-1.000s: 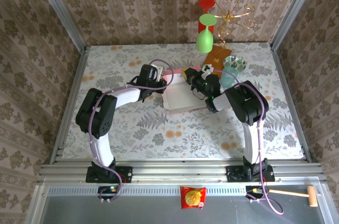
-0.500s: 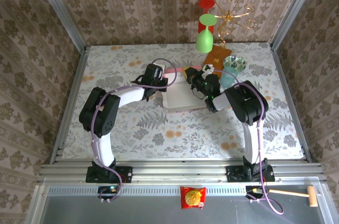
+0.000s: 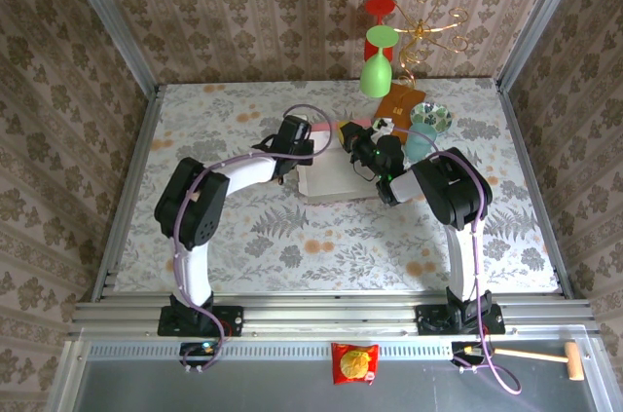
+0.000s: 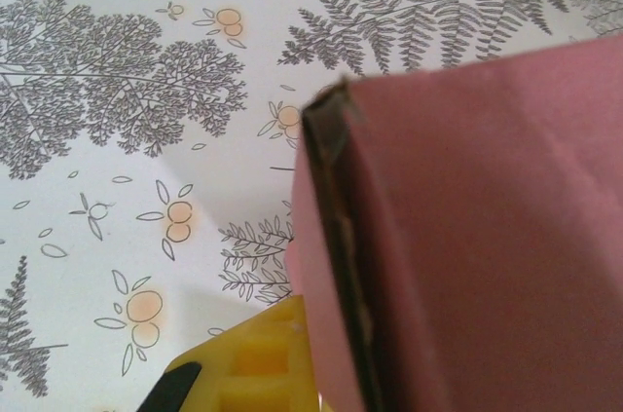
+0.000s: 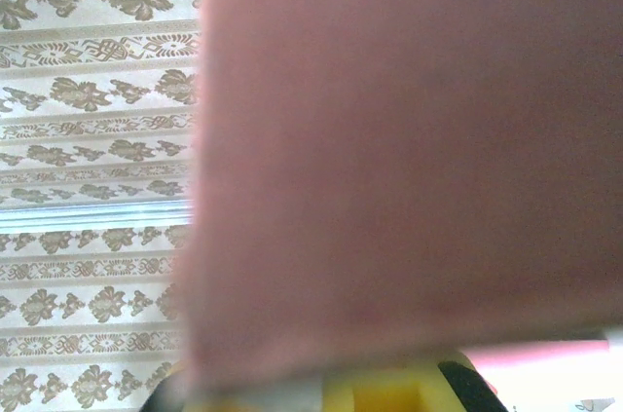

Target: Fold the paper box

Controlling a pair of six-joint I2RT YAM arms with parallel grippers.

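The paper box [image 3: 328,181] lies mid-table as a whitish sheet with pink edges, between the two arms. My left gripper [image 3: 308,142] is at its far left corner and my right gripper [image 3: 348,141] at its far edge. In the left wrist view the pink box wall [image 4: 487,237] rises close up with a dark folded edge. A yellow finger [image 4: 248,363] presses against its left side, shut on it. In the right wrist view a blurred pink panel [image 5: 409,159] covers most of the frame just above the yellow finger [image 5: 389,394], which is shut on it.
At the back right stand a green goblet [image 3: 376,74], a red one [image 3: 379,9], a gold wire ornament [image 3: 435,27], an orange-brown packet [image 3: 401,100] and a teal bowl [image 3: 429,118]. A red snack packet [image 3: 354,363] and a wooden mallet [image 3: 545,357] lie on the front shelf.
My left arm has swung right to the box's far left corner and its jaws have closed there. The right arm has held still on the box.
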